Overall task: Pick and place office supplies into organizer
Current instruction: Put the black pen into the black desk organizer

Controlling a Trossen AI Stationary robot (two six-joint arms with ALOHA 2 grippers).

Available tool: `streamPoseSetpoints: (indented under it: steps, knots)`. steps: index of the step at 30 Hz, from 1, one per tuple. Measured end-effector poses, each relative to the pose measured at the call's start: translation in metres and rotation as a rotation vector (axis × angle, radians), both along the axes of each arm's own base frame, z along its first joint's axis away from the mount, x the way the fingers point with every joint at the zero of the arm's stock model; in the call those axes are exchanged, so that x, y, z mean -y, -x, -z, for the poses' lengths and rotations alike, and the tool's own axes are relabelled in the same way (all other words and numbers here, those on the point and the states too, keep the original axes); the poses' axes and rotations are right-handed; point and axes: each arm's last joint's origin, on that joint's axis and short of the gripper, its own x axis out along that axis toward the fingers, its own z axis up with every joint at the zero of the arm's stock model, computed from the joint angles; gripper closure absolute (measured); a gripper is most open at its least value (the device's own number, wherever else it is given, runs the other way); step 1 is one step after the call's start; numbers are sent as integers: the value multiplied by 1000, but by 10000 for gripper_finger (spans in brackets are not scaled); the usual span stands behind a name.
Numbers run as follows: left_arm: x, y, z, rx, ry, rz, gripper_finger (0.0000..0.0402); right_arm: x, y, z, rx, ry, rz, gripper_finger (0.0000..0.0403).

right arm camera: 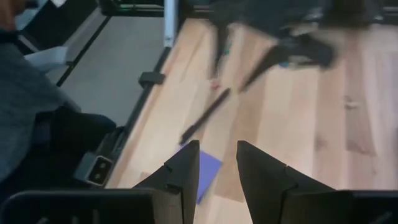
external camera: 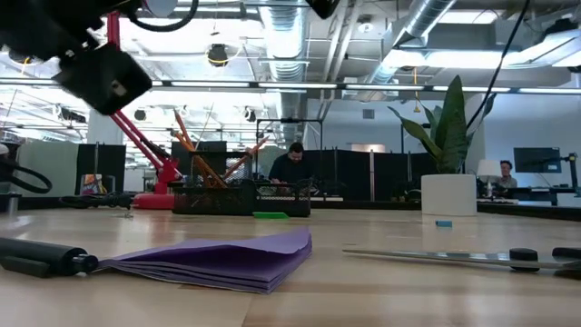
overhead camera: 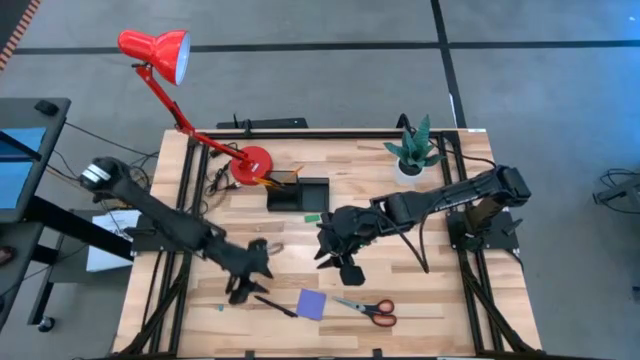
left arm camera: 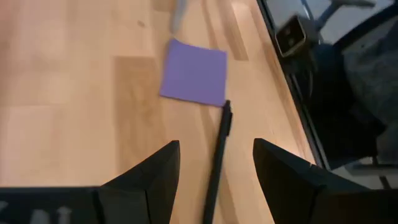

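A: What is given by the high view that is kept from the others?

B: The whole table is laid out there. The organizer, a small black compartmented tray, is seen near the far edge, just beside the round base of the red lamp, with orange pencils standing in it. The potted plant is placed toward the far right corner. In the low view the organizer is shown only edge-on and far off.

A: And the loose supplies?

B: The purple notepad is found near the front edge, with the black pen just to its left and the red-handled scissors to its right. A small green piece is seen just in front of the organizer. The notepad's slightly curled sheets are revealed only by the low view.

A: How are the arms posed?

B: The left gripper is held low over the front left part of the table. In its wrist view its fingers are spread, nothing is pinched, and the pen is framed between them, with the notepad beyond. The right gripper is stretched to the table's middle; its fingers are parted with a narrow gap, and nothing is held.
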Motion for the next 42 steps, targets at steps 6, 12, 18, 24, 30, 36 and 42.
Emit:
streamPoseSetpoints:
  steps: [6, 12, 18, 24, 30, 36, 42]
  knots:
    - [23, -11, 40, -56, -75, -6, 224, 22, -5, 0, -8, -17, 73, 300]
    - [29, -20, 65, -102, -50, -37, 215, 25, -5, 0, -19, -40, 96, 300]
    - [35, -22, 65, -57, -34, -9, 190, 19, -4, 1, -23, -20, 64, 300]
    - [45, -13, 66, -46, -98, 18, 180, 18, -3, 2, -35, -17, 61, 300]
    - [47, -1, 75, -120, -184, -27, 180, 18, -3, 2, -38, -16, 61, 300]
    - [49, -1, 85, -123, -235, -54, 180, 18, -3, 3, -39, -16, 61, 300]
    - [56, -9, 103, -93, -228, -87, 180, 18, -2, 3, -44, -15, 61, 300]
